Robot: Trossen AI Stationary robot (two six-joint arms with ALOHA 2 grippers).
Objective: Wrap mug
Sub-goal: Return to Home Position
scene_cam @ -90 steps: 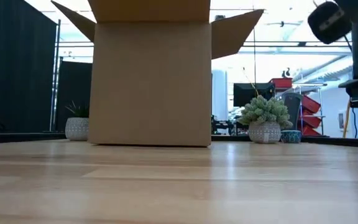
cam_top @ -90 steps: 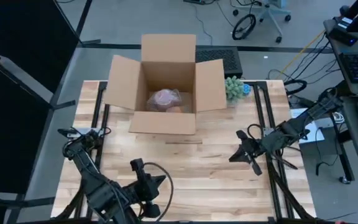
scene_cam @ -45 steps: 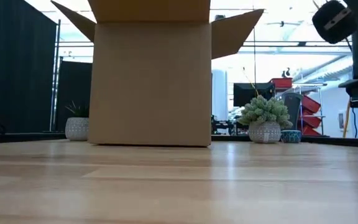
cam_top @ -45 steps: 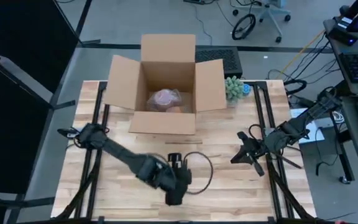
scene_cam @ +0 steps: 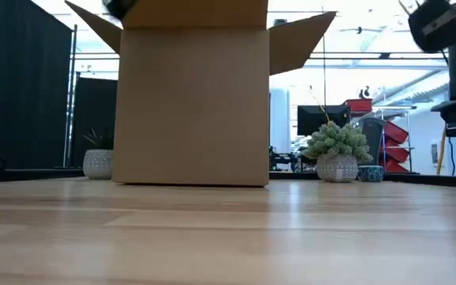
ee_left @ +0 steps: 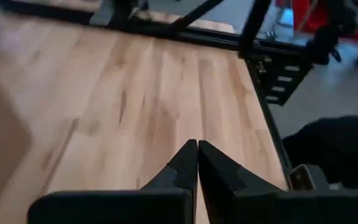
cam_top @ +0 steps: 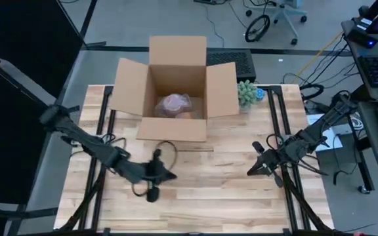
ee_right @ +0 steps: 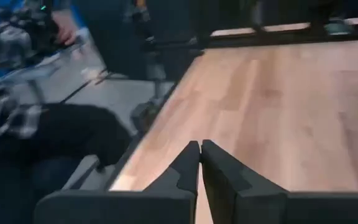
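An open cardboard box [cam_top: 174,92] [scene_cam: 192,103] stands on its base at the table's far middle. On its floor lies a pinkish bundle in clear wrap [cam_top: 173,105]; no bare mug shows in any view. My left gripper [cam_top: 169,176] [ee_left: 197,149] hangs shut and empty over the wood in front of the box's left corner. My right gripper [cam_top: 249,172] [ee_right: 200,149] is shut and empty too, above the table's right half near the right rail.
A small potted succulent [cam_top: 246,92] [scene_cam: 337,150] stands right of the box, and another planter [scene_cam: 97,162] sits to its left. Black rails [cam_top: 104,131] run along both table sides. A black case stands behind the box. Bare wood [cam_top: 209,183] spreads between the grippers.
My left arm has unfolded from the near edge and swung out across the table. Its gripper went first toward the middle, then back toward the left and the box. My right gripper has drifted a little toward the near edge.
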